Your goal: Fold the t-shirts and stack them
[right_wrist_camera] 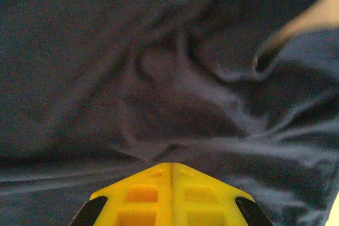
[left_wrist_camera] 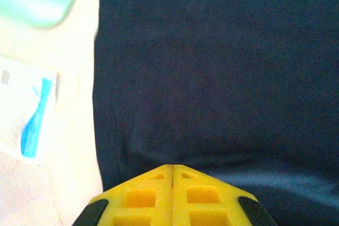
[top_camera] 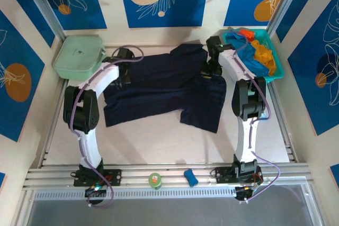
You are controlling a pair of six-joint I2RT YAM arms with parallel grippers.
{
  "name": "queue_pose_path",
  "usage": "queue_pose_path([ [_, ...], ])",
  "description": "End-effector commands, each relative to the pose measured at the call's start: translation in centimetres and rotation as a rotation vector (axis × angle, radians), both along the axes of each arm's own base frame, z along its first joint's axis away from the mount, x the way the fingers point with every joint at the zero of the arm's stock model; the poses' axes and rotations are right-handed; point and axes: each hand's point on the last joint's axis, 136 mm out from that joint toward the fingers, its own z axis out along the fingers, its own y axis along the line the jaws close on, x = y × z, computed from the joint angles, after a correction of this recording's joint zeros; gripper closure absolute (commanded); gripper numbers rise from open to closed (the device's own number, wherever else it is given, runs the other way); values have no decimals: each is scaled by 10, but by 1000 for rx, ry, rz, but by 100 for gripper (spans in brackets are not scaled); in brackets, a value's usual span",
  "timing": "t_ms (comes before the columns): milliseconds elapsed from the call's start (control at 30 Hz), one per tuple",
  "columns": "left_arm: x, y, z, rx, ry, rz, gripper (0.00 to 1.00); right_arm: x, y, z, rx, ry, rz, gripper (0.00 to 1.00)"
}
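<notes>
You get open white counter (top_camera: 153,146) nearside of the spread dark navy cloth t-shirt (top_camera: 159,83). A pale green plastic box (top_camera: 79,56) blocks far left, a teal plastic basket (top_camera: 277,72) far right.

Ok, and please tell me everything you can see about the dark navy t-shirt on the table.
The dark navy t-shirt is large, of soft, thin-looking cloth, one plain colour. It lies spread across the far half of the table, wrinkled and not yet neatly folded. The left gripper and the right gripper are both shut at its far side; creases run to their tips, so they seem to pinch it.
</notes>
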Motion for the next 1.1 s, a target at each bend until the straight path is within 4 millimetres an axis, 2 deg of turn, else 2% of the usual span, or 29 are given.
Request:
queue_pose_path([
  [0,23,5,-10,-15,25,2,100,23,3,-7,22,-11,60,100],
  [133,56,5,-30,-44,21,26,100,67,1,-25,22,-62,83,100],
  [233,74,8,-43,-27,18,45,100,98,-2,-34,3,-121,94,100],
  [333,87,11,-54,-37,11,59,100,120,-6,-42,-9,-168,89,100],
  [433,95,14,-64,-51,16,74,100,131,-10,-49,-17,-189,78,100],
  [567,96,12,-76,-56,67,69,100,126,-11,-62,-11,-153,69,100],
  [767,83,7,-102,-72,173,47,100,105,-12,-82,-17,-46,82,100],
  [1000,57,-1,-126,-116,285,30,100,66,-25,-114,-92,141,117,100],
  [1067,51,-4,-127,-107,296,22,100,53,-29,-123,-117,196,126,100],
])
